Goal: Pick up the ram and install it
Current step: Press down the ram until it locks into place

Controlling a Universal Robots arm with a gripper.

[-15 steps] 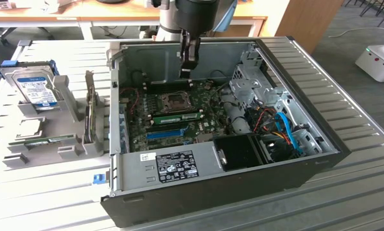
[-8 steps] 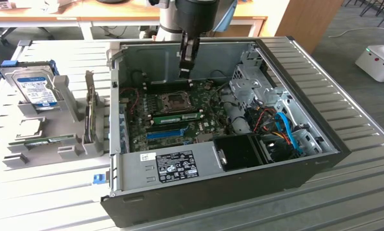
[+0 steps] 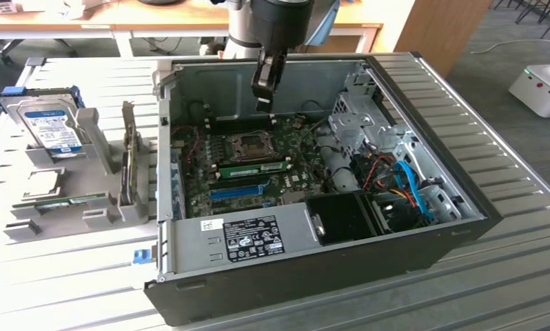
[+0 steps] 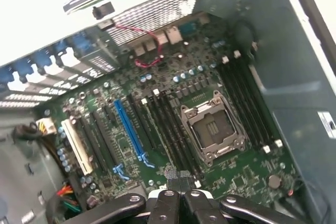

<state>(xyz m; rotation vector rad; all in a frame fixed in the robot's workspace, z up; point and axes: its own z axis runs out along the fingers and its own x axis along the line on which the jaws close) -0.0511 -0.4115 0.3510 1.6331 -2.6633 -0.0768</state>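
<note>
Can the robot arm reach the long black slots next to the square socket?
Probably yes. The case lies open, the gripper hangs above the motherboard, jaws shut, and nothing sits between it and the slots.

Behind the work surface there's a long wooden desk (image 3: 165, 31) running across the back, grey carpet (image 3: 509, 38) stretching off toward the exterior view's right, and a wooden panel (image 3: 440, 27) standing at the corner. A white machine with a green light (image 3: 544, 86) sits on that floor. Bright, uneven light, with glare on the work surface.
</note>
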